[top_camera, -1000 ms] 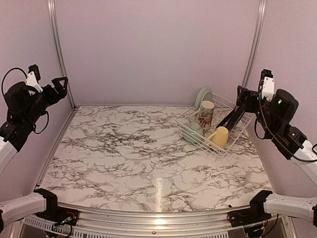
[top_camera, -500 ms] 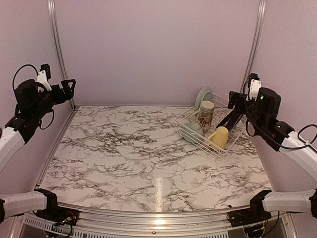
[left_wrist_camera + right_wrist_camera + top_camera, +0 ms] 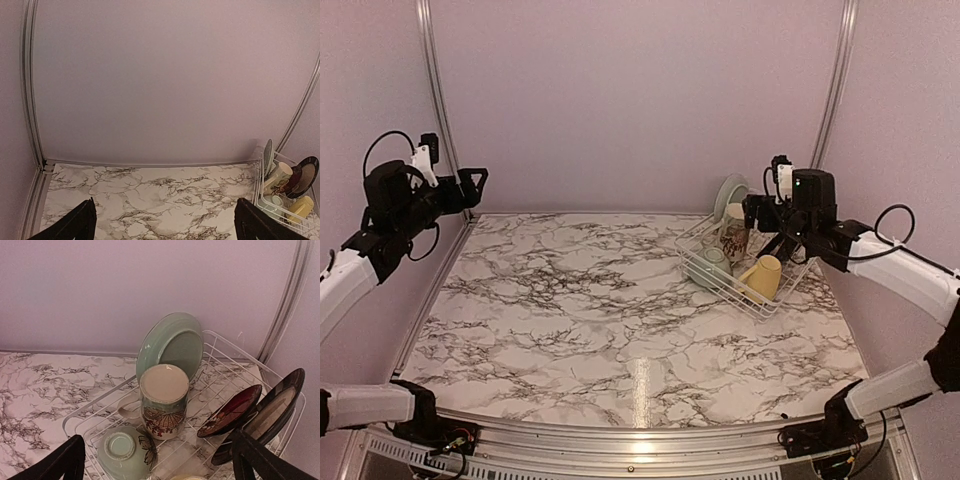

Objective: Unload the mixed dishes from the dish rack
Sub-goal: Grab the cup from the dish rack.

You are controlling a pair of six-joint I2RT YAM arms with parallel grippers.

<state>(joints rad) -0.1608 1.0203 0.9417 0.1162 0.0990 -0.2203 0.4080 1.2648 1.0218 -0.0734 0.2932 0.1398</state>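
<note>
The dish rack (image 3: pixel 720 282) stands loaded at the table's far right.
The right gripper (image 3: pixel 755 213) hovers near the cream mug (image 3: pixel 164 405), fingers spread wide, empty; the left gripper (image 3: pixel 470 185) likewise agape, empty, far left.

You get no legible text, labels, brands or numbers; the cream mug (image 3: pixel 164 402) shows only a printed picture pattern.

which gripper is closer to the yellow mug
Right. The right gripper hangs above the yellow mug, over the dish rack; the left gripper is far off at the table's left edge.
</note>
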